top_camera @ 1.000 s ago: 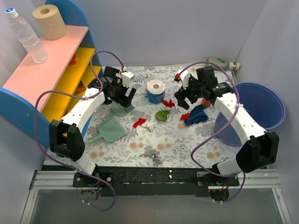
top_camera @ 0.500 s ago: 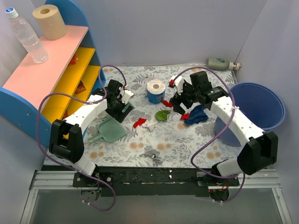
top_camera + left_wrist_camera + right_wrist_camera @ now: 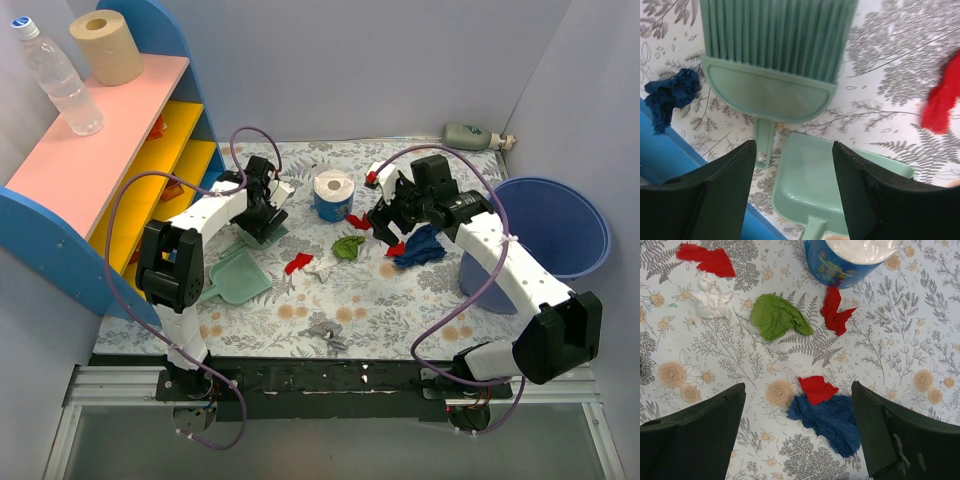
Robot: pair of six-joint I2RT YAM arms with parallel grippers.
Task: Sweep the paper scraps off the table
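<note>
Left arm had drawn its elbow in over the last second, and the left gripper (image 3: 264, 218) hung above the green brush (image 3: 262, 236), which lay flat on the table (image 3: 400, 300) left of the blue-wrapped tissue roll (image 3: 333, 195). Its fingers (image 3: 725, 200) stood wide apart, gripping nothing. A green dustpan (image 3: 236, 276) lay left of the roll and nearer the arms, just beside the brush handle. The right gripper (image 3: 388, 222) had slid a little closer to the roll and hovered just right of it, fingers (image 3: 880, 430) also spread and empty. None of the paper scraps (image 3: 298, 263) had been swept off the cloth. A red wad (image 3: 360, 222) sat just right of the roll. A green wad (image 3: 348, 246) lay on the roll's near side. Another red wad (image 3: 397, 249) touched the larger dark blue wad (image 3: 420, 245) further right. A grey wad (image 3: 325, 330) sat well nearer the arms. A small dark blue wad (image 3: 670, 97) lay left of the brush, by the shelf (image 3: 100, 150).
</note>
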